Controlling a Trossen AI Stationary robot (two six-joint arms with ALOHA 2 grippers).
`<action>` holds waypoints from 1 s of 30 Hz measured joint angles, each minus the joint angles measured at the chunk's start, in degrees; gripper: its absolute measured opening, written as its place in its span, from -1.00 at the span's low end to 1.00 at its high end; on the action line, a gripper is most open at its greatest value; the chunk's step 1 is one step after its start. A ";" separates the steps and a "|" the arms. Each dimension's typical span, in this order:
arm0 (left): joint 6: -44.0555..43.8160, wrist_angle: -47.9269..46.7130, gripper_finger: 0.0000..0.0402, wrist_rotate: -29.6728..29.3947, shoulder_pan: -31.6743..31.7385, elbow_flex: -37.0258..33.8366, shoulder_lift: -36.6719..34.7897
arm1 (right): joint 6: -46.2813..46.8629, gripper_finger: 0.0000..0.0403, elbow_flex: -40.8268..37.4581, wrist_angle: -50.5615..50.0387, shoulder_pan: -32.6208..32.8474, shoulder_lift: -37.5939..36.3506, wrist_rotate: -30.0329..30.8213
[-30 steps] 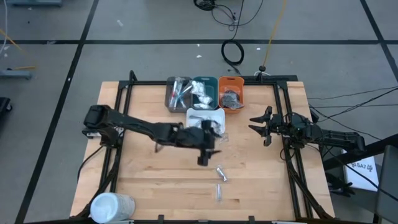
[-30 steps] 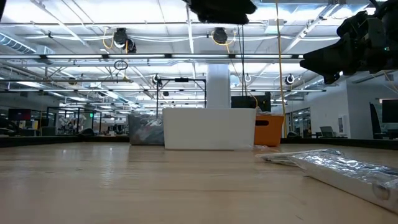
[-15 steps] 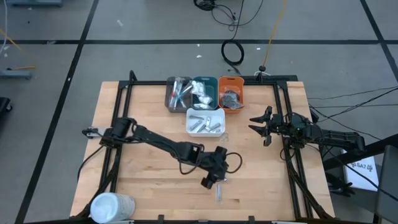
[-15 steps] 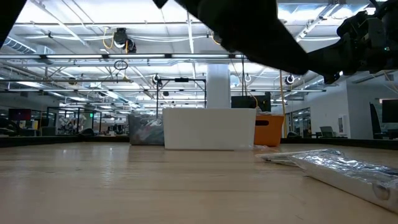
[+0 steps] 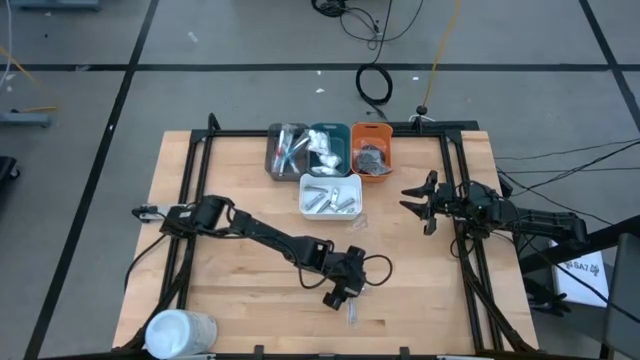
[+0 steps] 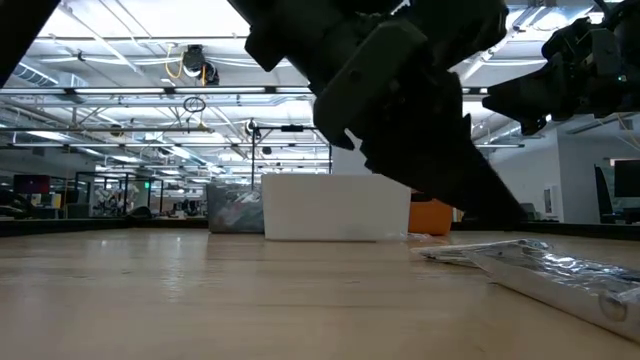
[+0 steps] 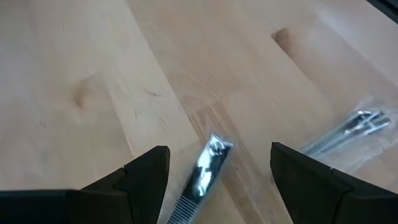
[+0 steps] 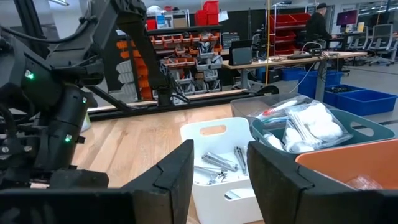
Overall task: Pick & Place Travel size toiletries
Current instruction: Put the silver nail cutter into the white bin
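Two loose toiletries in clear wrap lie flat on the wooden table. In the left wrist view, a silver one [image 7: 205,171] is between my left gripper's [image 7: 217,149] open fingers, which stand on either side of it without touching. The other [image 7: 345,130], with thin metal pieces, lies farther off. In the high view my left gripper [image 5: 337,293] hangs low near the table's middle front, beside a wrapped item [image 5: 352,315]. My right gripper [image 5: 418,200] waits open at the right, holding nothing. More toiletries fill the trays at the back.
The grey tray [image 5: 285,150], teal tray [image 5: 328,148] and orange tray [image 5: 371,150] stand in a row at the far edge. The white tray [image 5: 330,195] is just in front of them. A big white cylinder [image 5: 180,330] sits at the near left corner.
My left gripper has moved from over the white tray toward the table's near edge and down, tipping its fingers downward, and has stayed open. It now hangs low over the loose wrapped items, which have not moved.
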 joint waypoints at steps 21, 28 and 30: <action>-0.41 1.35 0.22 -0.50 0.87 0.13 3.72 | 0.00 -0.30 0.00 -0.43 0.01 0.00 0.00; -2.22 0.01 -0.54 2.56 1.09 0.11 3.72 | 0.00 -0.30 0.00 -0.42 0.02 -0.02 0.00; -3.23 0.01 -0.78 2.43 1.30 0.11 3.72 | 0.00 -0.30 0.00 -0.39 0.00 -0.02 0.00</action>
